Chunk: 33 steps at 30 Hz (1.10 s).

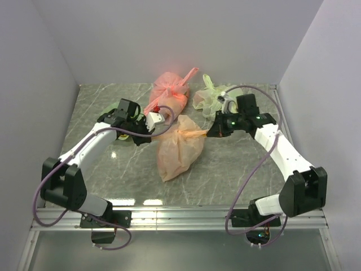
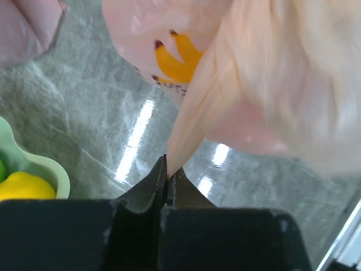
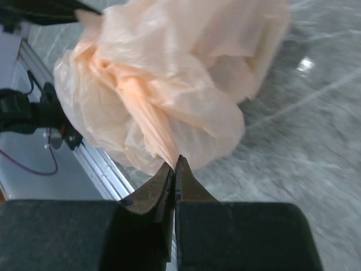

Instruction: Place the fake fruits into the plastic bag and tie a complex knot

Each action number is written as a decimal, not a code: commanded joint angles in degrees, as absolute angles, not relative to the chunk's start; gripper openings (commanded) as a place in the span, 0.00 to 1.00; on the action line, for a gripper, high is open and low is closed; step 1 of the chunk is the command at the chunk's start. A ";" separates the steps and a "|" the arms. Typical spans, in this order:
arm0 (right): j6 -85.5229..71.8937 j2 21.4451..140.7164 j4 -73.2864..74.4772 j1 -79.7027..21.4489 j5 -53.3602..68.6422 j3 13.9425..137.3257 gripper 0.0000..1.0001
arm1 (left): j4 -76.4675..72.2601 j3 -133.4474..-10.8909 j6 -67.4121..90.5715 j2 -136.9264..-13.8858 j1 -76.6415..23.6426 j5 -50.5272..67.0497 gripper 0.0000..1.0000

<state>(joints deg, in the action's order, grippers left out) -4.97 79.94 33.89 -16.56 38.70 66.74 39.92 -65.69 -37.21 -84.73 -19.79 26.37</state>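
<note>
The pale orange plastic bag (image 1: 179,149) lies bulging at the table's middle, its top bunched between the two arms. My left gripper (image 1: 167,117) is shut on a stretched strand of the bag (image 2: 194,113) at the upper left; the jaws pinch the plastic with no gap at my left gripper (image 2: 169,168). My right gripper (image 1: 210,132) is shut on the other handle end, which leads from the crumpled bag (image 3: 169,73) down to my right gripper (image 3: 175,164). A yellow-orange banana shape (image 2: 177,59) shows through pale plastic. A yellow fake fruit (image 2: 22,186) lies in a dish. No finished knot shows.
A pink-red tied bag (image 1: 169,90) and a light green tied bag (image 1: 210,97) lie at the back of the table. A pale green scalloped dish (image 2: 48,166) sits under my left arm. The aluminium rail (image 1: 180,217) runs along the near edge, with walls on both sides.
</note>
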 commanded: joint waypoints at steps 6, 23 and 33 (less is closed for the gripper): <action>7.62 72.95 42.27 3.66 30.32 61.70 0.00 | 49.83 -61.19 -39.81 -73.22 -8.63 22.24 0.00; 10.46 73.12 44.02 2.63 34.46 68.45 0.00 | 43.59 -71.97 -31.55 -79.28 -7.74 26.63 0.00; 13.36 76.54 35.60 4.75 30.24 55.64 0.00 | 37.01 -63.30 -33.75 -82.44 -0.62 25.66 0.00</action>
<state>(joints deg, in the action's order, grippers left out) 10.02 75.55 37.80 -0.34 45.76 58.15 37.63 -65.67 -31.66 -81.30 -7.42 40.99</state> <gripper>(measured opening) 0.011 0.017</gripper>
